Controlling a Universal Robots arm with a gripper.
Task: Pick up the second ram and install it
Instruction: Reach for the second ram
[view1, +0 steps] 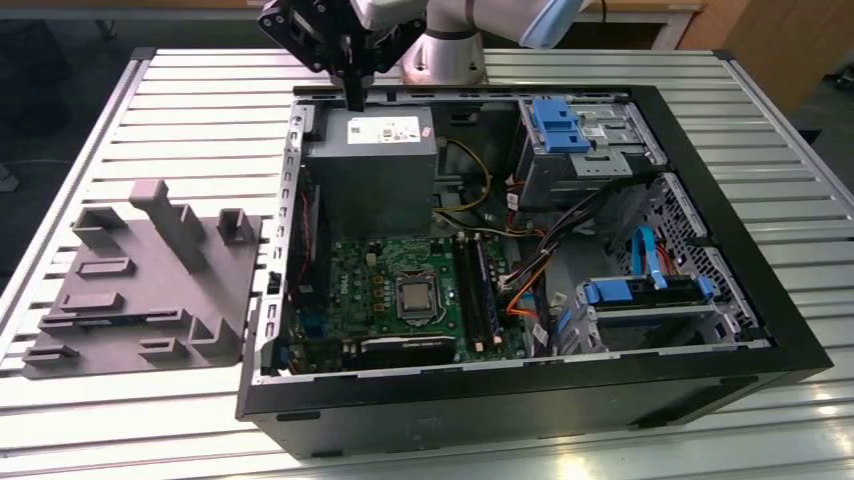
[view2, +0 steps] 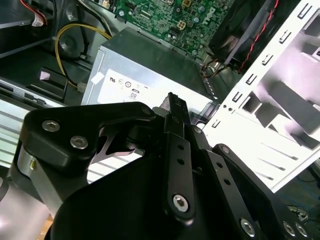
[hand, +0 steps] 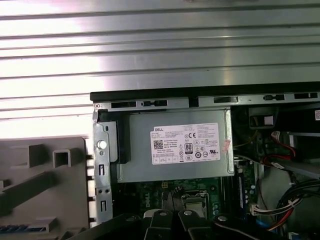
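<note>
My gripper (view1: 355, 98) hangs fingers-down over the back rim of the open computer case (view1: 747, 300), just above the grey power supply (view1: 371, 170). Its black fingers (view2: 173, 107) are pressed together and nothing shows between them. A thin dark stick with bluish marks (view1: 120, 320), which I take to be the second ram, lies flat in a slot of the grey holder (view1: 147, 250) on the exterior view's left, far from the gripper. It also shows at a corner in the first wrist view (hand: 20, 229). The long black sockets (view1: 477, 295) sit on the green motherboard (view1: 380, 290), beside the processor.
The case lies on a slatted metal table (view1: 200, 110). Inside it are drive bays with blue clips (view1: 561, 125), orange and blue cables (view1: 527, 295) and a second drive cage (view1: 641, 295). The arm's base (view1: 441, 55) stands behind the case.
</note>
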